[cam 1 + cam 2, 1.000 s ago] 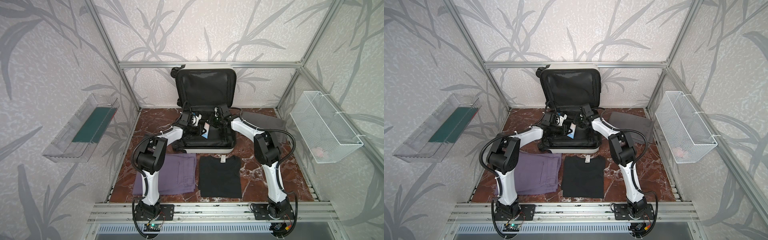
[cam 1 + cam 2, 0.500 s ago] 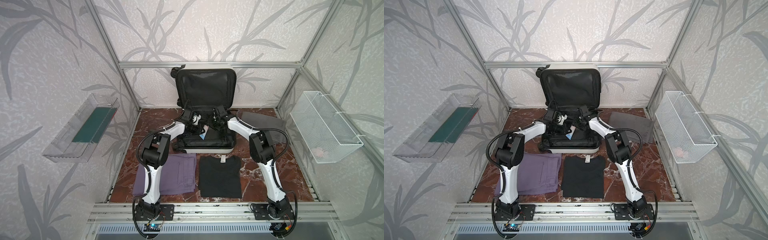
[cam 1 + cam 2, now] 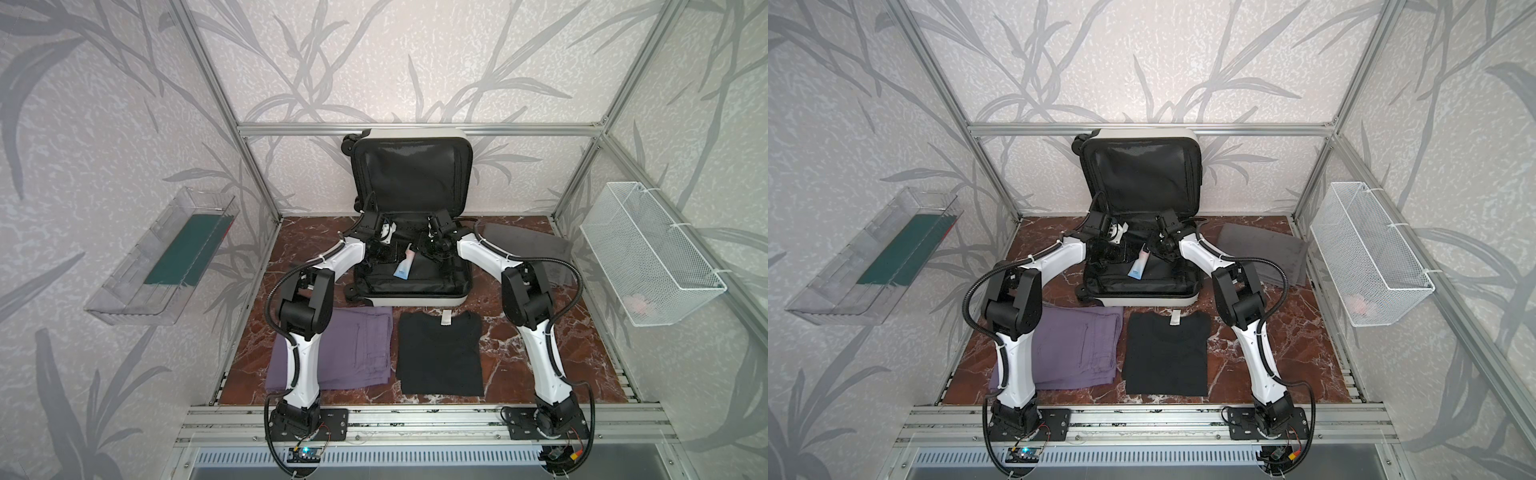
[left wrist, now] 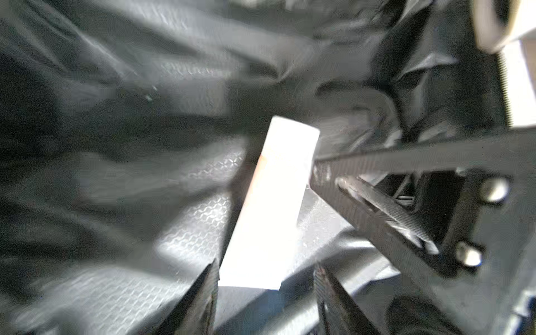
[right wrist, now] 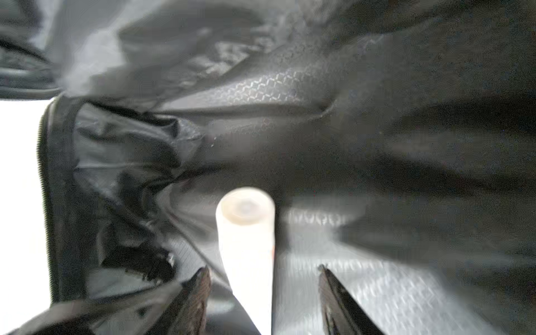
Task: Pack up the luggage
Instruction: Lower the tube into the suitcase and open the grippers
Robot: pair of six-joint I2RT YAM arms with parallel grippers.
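– At the back of the desk (image 3: 519, 332), the luggage (image 3: 415, 300) lies open, lid upright, with a tube (image 3: 405, 266) on its lining (image 3: 436, 274). Both are released: left gripper (image 4: 265, 269) and right gripper (image 5: 262, 269), jaws apart on either side of it.
– I'd lift them straight up, so nothing drags it or snags the lining.
– Agreed. Wrist views are blurred, and the tube's print is unreadable.

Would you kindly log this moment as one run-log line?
tube: inside open luggage | left pincer: open astride tube | right pincer: open astride tube
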